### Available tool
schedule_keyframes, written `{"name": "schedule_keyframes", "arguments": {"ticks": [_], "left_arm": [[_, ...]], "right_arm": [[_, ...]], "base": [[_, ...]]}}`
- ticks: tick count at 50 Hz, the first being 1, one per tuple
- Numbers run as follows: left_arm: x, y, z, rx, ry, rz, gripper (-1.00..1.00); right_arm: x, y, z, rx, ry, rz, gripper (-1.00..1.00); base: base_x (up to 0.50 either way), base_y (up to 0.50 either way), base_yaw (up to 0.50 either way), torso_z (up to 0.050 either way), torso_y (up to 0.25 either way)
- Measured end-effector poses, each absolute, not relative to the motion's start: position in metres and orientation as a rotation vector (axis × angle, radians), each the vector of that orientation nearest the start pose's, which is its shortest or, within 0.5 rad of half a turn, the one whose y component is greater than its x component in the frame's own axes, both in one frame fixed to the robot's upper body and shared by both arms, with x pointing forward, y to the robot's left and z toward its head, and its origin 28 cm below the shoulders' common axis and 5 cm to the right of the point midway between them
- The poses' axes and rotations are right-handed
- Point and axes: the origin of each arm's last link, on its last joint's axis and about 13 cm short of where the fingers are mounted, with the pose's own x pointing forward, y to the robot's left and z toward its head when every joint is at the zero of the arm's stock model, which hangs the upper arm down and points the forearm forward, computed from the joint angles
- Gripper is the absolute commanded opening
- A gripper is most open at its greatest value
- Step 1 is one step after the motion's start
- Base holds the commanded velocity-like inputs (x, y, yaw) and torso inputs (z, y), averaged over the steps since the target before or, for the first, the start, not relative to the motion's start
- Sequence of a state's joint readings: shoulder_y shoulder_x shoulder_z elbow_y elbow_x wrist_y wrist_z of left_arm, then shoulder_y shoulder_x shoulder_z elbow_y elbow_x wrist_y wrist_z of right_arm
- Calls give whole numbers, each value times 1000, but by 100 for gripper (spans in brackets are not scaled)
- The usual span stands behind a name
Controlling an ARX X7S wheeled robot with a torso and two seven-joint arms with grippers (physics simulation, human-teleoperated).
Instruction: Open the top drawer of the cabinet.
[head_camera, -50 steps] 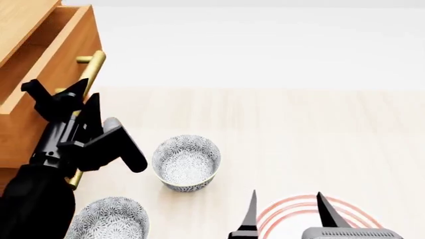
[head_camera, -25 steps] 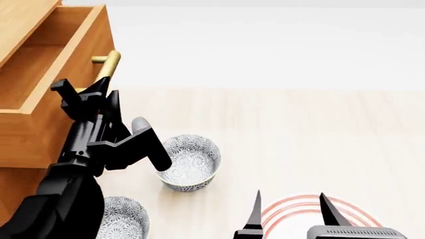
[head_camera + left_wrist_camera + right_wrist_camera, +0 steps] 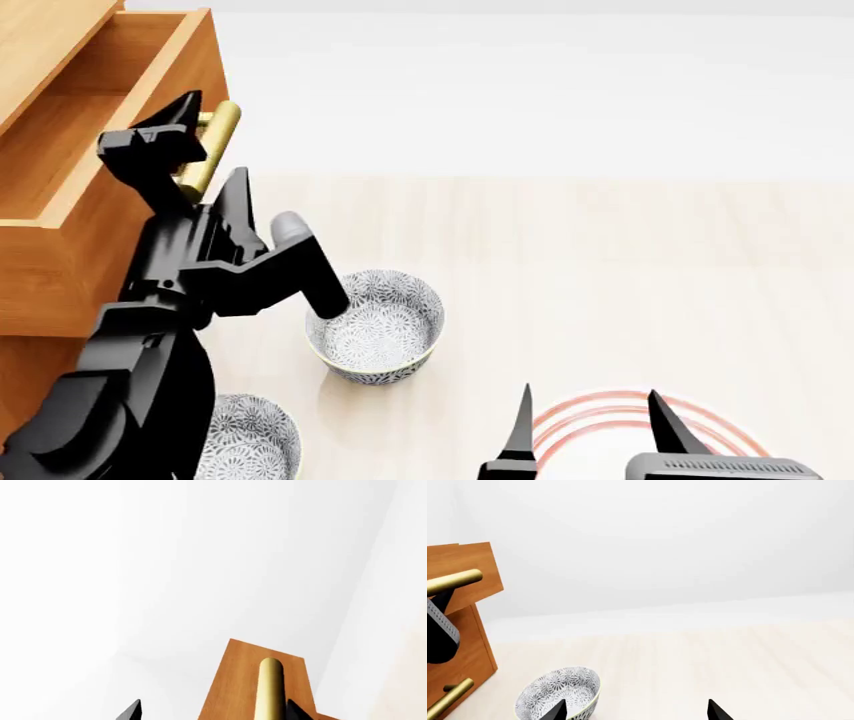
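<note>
The cabinet (image 3: 30, 375) stands at the left of the head view, and its top drawer (image 3: 83, 130) is pulled out, showing lighter wood inside. The drawer's brass handle (image 3: 218, 130) runs between the wide-apart fingers of my left gripper (image 3: 215, 138), which is open and not clamped on it. In the left wrist view the handle (image 3: 270, 690) lies close to one fingertip (image 3: 294, 711) of the left gripper (image 3: 213, 711). My right gripper (image 3: 587, 400) hangs open over the floor with nothing in it. The right wrist view shows the drawer front (image 3: 468, 572) and its handle (image 3: 454, 582).
Two patterned bowls sit on the light floor: one (image 3: 376, 325) beside my left forearm, the other (image 3: 251, 440) partly hidden under it. A red-ringed plate (image 3: 625, 420) lies below the right gripper (image 3: 636, 709). A lower drawer handle (image 3: 450, 700) shows beside a bowl (image 3: 560, 692).
The top drawer slid further out during the first half second, then stayed put. My left gripper has since lifted along the handle, with its fingers spread wider. The right arm barely moved.
</note>
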State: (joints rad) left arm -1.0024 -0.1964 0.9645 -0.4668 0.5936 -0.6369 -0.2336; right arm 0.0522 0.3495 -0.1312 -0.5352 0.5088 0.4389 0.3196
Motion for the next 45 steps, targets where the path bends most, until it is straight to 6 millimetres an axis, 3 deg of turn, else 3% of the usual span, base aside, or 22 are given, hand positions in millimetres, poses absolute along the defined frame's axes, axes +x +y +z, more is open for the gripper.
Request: {"name": "schedule_keyframes", "arguments": {"ticks": [27,45], "left_arm": [[356,156,182,1356,-323,98,100],[327,134,248,1353,-453,105,100]], "right_arm": [[198,-114,106,112,-39,46,100],[197,-114,107,109,-46,49,100]], "base": [[0,0,0,0,0],[0,0,0,0,0]]}}
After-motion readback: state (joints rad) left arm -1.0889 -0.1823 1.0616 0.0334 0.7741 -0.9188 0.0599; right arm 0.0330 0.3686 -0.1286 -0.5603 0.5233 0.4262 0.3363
